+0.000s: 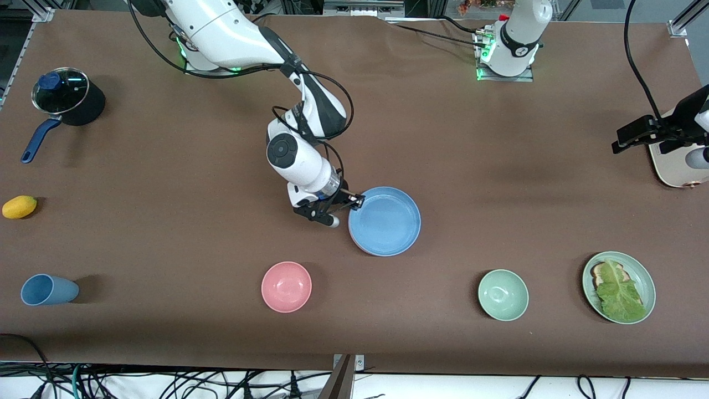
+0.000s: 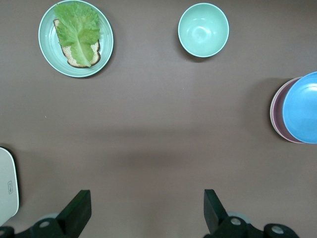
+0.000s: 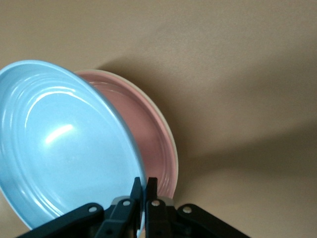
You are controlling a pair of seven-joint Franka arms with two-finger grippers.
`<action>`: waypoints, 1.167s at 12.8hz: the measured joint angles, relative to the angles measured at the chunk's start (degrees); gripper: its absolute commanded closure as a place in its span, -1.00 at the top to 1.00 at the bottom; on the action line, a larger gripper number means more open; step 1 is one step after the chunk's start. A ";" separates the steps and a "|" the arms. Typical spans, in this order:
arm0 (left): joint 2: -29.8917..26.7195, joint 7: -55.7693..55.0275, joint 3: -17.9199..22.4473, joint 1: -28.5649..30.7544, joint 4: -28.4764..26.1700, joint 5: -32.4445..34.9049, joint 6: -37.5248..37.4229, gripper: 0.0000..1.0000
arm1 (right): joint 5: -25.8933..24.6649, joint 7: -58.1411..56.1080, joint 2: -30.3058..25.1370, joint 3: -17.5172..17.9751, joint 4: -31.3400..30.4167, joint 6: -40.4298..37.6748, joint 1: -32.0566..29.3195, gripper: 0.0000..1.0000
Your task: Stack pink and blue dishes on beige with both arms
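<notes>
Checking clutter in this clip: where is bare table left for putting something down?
Bare: between pink bowl and green bowl; between blue cup and pink bowl. Crowded: right gripper pinching the blue plate.

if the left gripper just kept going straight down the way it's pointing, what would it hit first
Most likely bare table. The left gripper, fingers wide open, points down at plain brown cloth. The green bowl, the lettuce plate and the blue plate all lie off that line, and it is high above the table.
</notes>
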 measured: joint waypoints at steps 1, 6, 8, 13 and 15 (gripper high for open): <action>0.00 0.11 -0.11 -0.01 0.00 0.00 -0.07 1.00 | -0.01 0.00 0.36 -0.07 0.02 0.12 0.00 -1.00; 0.00 0.15 -1.08 -0.12 0.00 0.00 -0.10 1.00 | -0.52 0.00 1.00 -0.15 0.16 0.14 0.00 1.00; 0.00 0.15 -1.08 -0.12 0.00 0.00 -0.11 1.00 | -0.66 0.00 0.97 -0.33 0.54 -0.68 0.03 1.00; 0.00 0.15 -1.06 -0.12 0.00 0.01 -0.14 1.00 | -7.34 -0.17 -2.45 -4.62 2.61 -11.94 0.05 1.00; 0.00 0.15 -1.08 -0.13 0.00 0.01 -0.15 1.00 | -9.52 -3.96 -6.24 -7.88 2.90 -19.32 0.06 1.00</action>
